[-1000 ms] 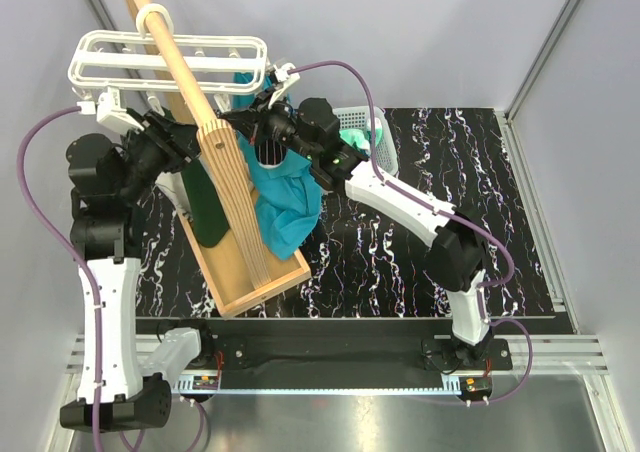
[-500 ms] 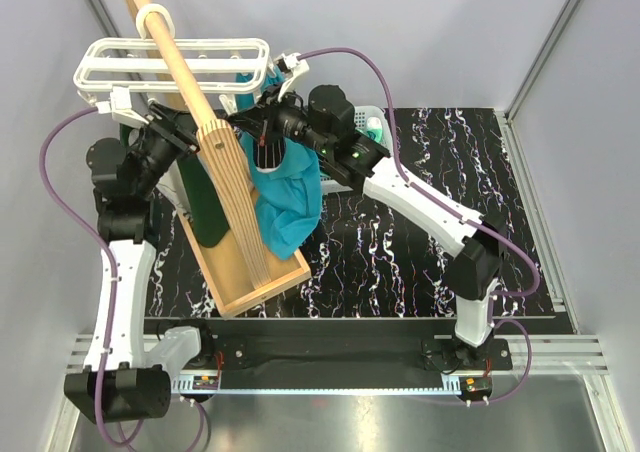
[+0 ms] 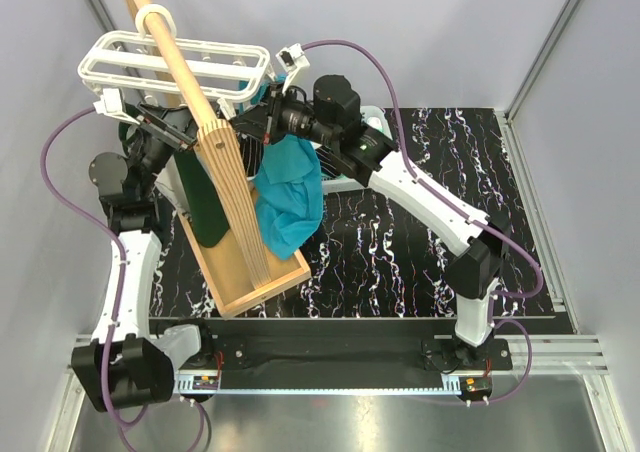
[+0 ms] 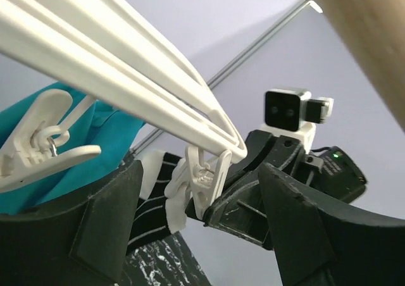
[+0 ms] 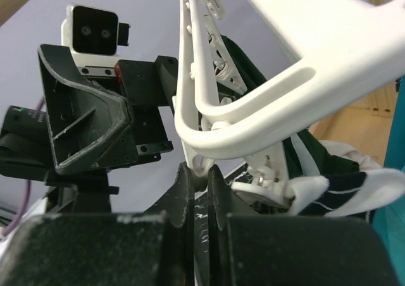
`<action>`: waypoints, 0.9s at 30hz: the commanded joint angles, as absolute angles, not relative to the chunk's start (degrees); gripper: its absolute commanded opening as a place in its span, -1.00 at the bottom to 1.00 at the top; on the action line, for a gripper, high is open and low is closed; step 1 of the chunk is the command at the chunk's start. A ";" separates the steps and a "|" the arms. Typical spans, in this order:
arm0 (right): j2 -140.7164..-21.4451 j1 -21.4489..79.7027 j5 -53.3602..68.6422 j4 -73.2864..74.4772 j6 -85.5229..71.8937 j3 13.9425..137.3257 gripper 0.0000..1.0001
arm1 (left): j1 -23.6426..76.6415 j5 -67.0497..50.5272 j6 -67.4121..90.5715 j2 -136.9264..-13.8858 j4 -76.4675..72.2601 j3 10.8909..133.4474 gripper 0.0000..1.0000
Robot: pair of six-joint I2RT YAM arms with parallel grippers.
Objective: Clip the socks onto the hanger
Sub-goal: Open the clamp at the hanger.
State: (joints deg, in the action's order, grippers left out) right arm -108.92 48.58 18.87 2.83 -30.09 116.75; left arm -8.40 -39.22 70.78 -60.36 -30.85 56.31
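The white hanger (image 3: 100, 67) hangs by its loop from the wooden pole. A black-and-white striped sock (image 4: 149, 200) hangs below it, its white edge pinched in a white clip (image 4: 202, 185). That sock (image 5: 335, 188) also shows at the right of the right wrist view. My left gripper (image 4: 201, 172) is open, one finger on each side of that clip and touching neither it nor the sock. My right gripper (image 5: 201, 172) is shut on a small white tab under the hanger's frame (image 5: 285, 90). From above, both grippers (image 3: 150, 122) (image 3: 240, 122) sit just under the rack.
The pale wooden pole (image 3: 175, 52) and slatted stand (image 3: 240, 222) rise between the arms. A large teal cloth (image 3: 290, 197) and a dark green garment (image 3: 205, 202) hang from other clips. A light grey mesh basket (image 3: 372, 130) stands behind the right arm.
My left gripper has opened wide and risen closer under the rack. The right arm has lifted and moved back, and the hanger has shifted slightly with it.
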 commanded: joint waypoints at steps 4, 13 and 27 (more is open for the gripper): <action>-109.60 44.83 26.45 0.44 -39.80 119.62 -1.00 | -9.32 -43.95 77.26 -61.26 -41.06 55.63 0.54; -112.23 42.36 36.56 -4.04 -53.08 121.02 -1.00 | -9.05 -44.12 78.39 -60.56 -35.86 58.09 0.45; -113.38 42.19 38.67 -6.67 -57.56 120.85 -1.00 | -5.36 -44.12 76.12 -62.76 -29.47 61.52 0.38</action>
